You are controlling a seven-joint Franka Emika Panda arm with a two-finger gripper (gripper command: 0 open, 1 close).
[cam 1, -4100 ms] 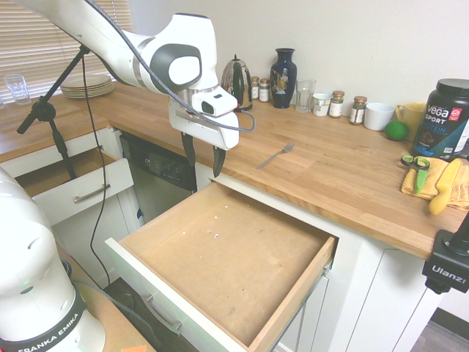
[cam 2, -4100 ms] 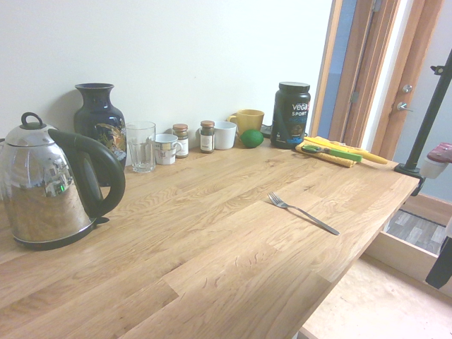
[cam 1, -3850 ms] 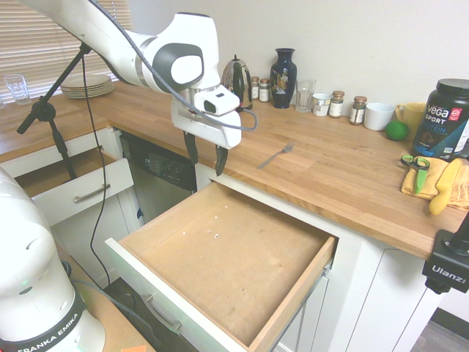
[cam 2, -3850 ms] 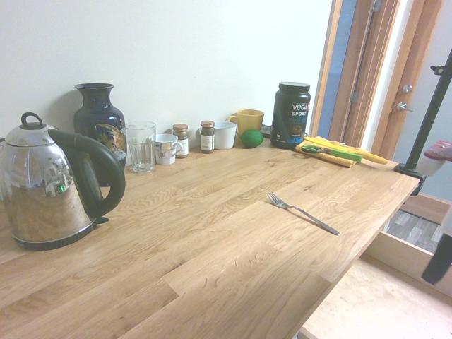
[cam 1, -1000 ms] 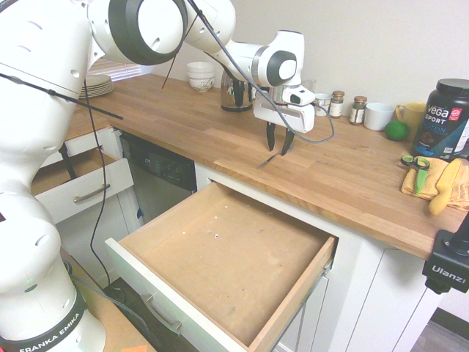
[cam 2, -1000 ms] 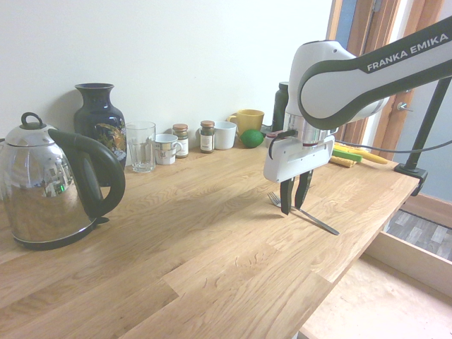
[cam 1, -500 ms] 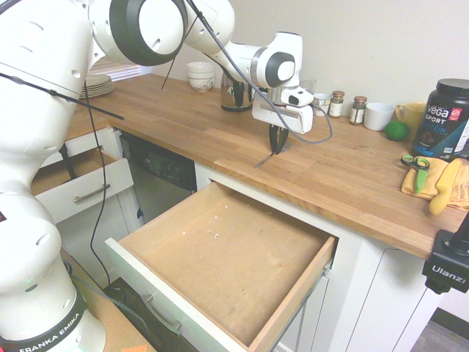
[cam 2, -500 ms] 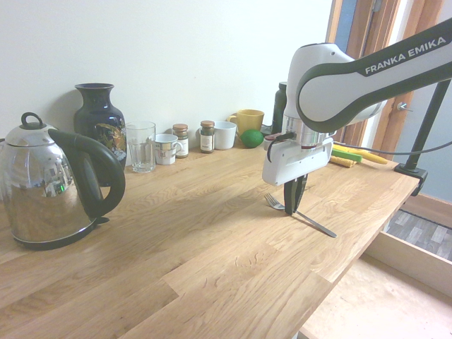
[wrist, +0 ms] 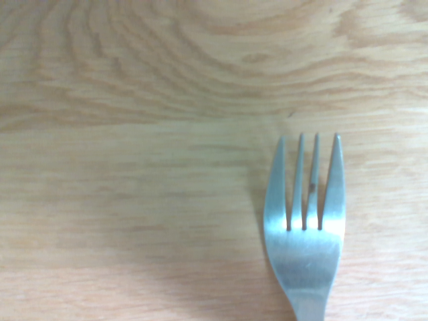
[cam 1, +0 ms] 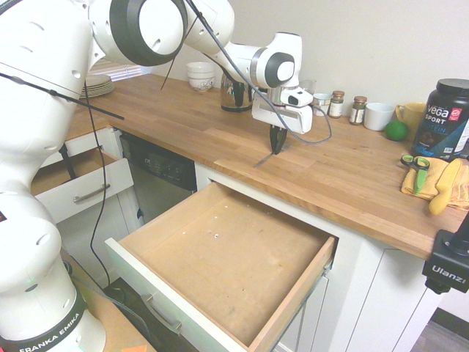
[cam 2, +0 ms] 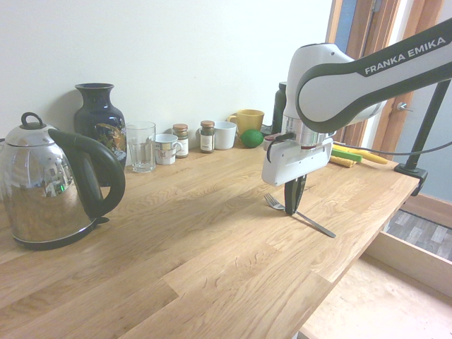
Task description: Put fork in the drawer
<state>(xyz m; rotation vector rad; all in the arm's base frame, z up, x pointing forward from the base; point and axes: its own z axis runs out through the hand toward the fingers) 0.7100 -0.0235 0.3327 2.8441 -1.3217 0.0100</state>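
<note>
Silver metal, slim and plain-handled, the fork lies on the pale brown wooden countertop, its neck between the dark fingertips of the white two-finger gripper; the fingers are closed together on it, pointing down, with the tines showing on one side of them and the handle reaching out on the other, toward the counter's front edge. In the wrist view the four tines and the broad head show against the wood grain. The wide shallow drawer with a brown wood bottom, white front and metal bar handle stands pulled out below the counter edge, apart from the fork. Behind the gripper, along the wall, stand a dark blue patterned vase, a clear ribbed drinking glass, two small brown-lidded jars, a white cup, a yellow mug and a round green fruit-like object; a shiny steel kettle with a black handle stands well apart from the fork
</note>
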